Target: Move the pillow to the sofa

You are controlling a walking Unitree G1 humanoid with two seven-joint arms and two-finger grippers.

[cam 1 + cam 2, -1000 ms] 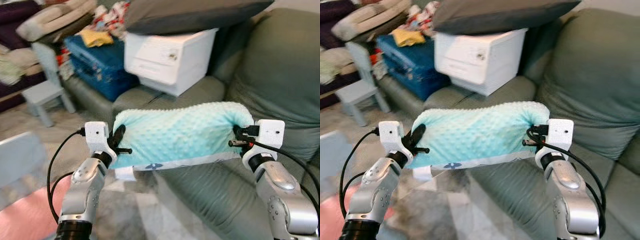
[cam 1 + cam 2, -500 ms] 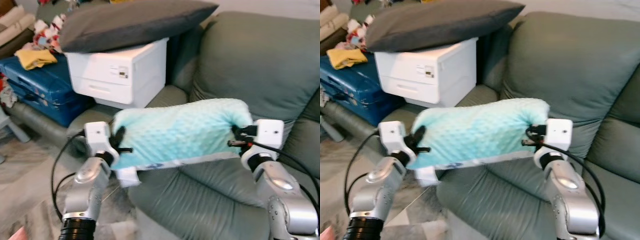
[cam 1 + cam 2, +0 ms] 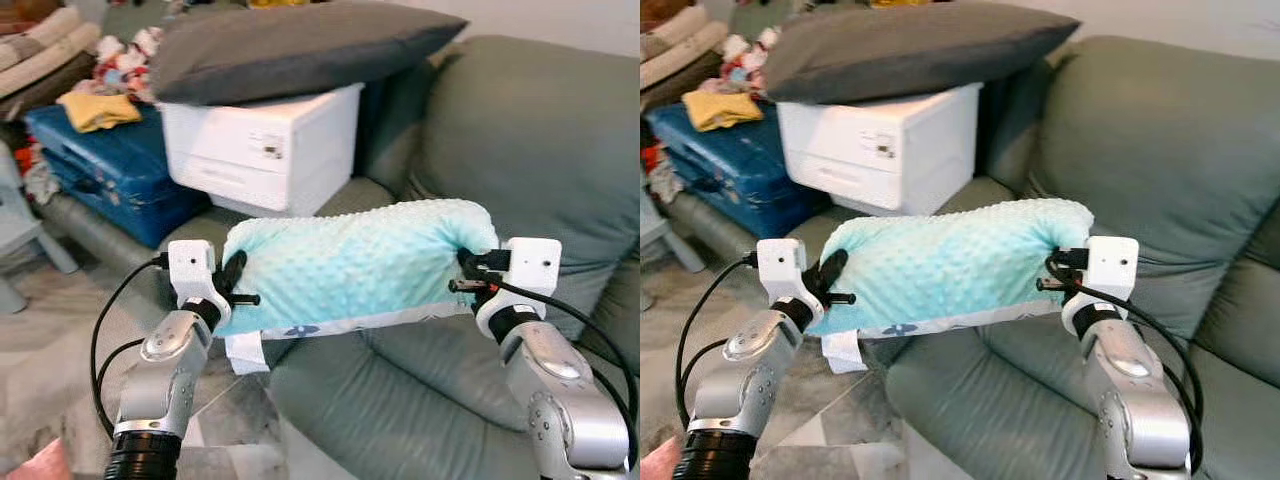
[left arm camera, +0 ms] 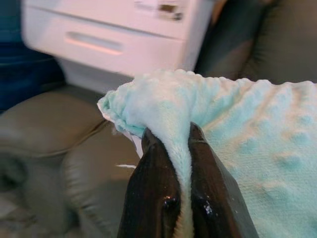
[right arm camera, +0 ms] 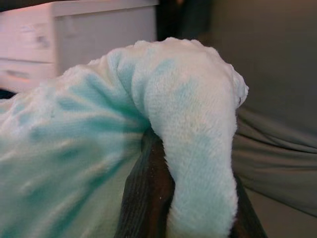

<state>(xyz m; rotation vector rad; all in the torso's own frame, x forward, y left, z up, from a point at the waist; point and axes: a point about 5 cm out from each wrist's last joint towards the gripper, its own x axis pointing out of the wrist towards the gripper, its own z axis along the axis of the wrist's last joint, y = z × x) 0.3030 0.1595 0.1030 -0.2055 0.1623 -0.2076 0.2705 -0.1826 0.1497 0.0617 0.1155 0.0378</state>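
Grey-green leather sofa [image 3: 540,150] ahead of me, with a white storage box on its left seat and a dark grey cushion [image 3: 300,45] on top. From the head camera, I've got the mint-green dotted pillow [image 3: 350,265] held up over the sofa seat, my left gripper [image 3: 238,285] and right gripper [image 3: 468,275] at either end. Left wrist: fingers [image 4: 153,188] pinched tight on a pillow corner. Right wrist: fingers [image 5: 146,198] clamped on the other end.

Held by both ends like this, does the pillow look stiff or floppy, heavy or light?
Probably soft: the pillow bunches where the left gripper pinches it. Likely light: it spans to the right gripper with little sag. Its nubby fabric should resist slipping.
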